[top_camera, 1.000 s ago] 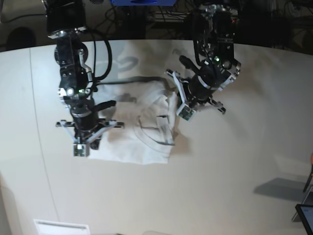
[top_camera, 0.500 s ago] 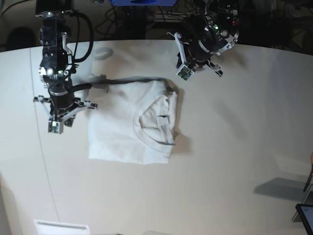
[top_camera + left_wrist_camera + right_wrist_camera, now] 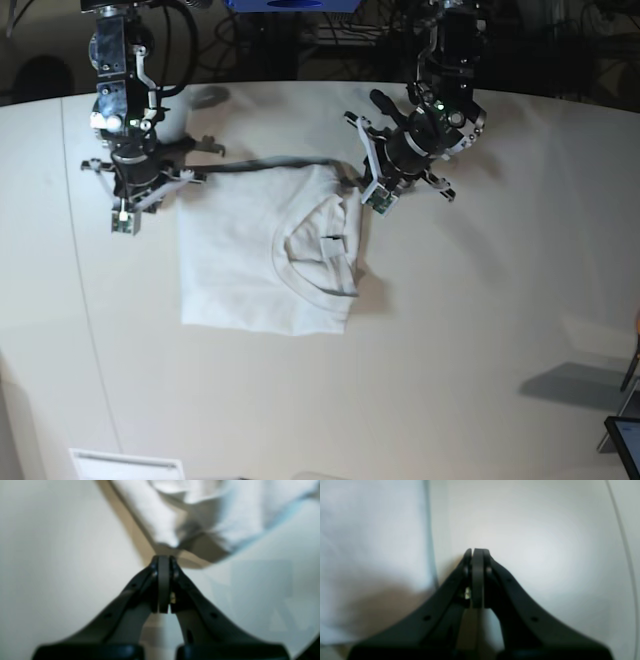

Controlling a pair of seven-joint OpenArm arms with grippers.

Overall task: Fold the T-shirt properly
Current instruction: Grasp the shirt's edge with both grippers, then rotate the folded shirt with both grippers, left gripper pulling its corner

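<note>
Folded T-shirt (image 3: pixel 262 255) lying flat on the pale surface (image 3: pixel 480 330), collar facing up.
Left gripper (image 3: pixel 163 560) hovers just off the shirt's far corner, jaws pressed together on nothing; right gripper (image 3: pixel 477 552) hangs beside the opposite edge, jaws likewise together and empty.

One T-shirt (image 3: pixel 265 255) on one table (image 3: pixel 480 330), that's the only cloth out here. Two arms over it, so two grippers: the left gripper (image 3: pixel 368 192) at the shirt's collar side, the right gripper (image 3: pixel 135 200) just off its opposite edge.
</note>
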